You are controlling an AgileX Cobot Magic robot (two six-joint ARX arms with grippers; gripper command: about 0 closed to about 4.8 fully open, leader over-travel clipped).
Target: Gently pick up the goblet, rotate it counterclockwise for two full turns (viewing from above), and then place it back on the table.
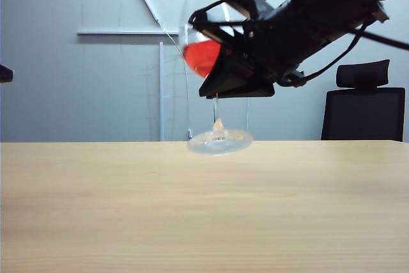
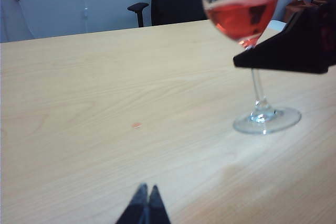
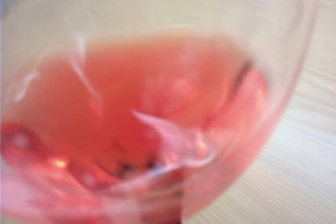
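Observation:
The goblet is a clear stemmed glass with red liquid in its bowl, and it leans slightly. My right gripper comes in from the upper right and is shut on the goblet's stem just under the bowl. The round foot is in the air above the table. The left wrist view shows the goblet, its foot and a black right gripper finger. The red-filled bowl fills the right wrist view and hides the fingers. My left gripper is shut, holds nothing, and sits low over the table away from the glass.
A black office chair stands behind the table's far right edge. A dark part shows at the exterior view's left edge. A small pink spot lies on the tabletop. A grey wall is behind.

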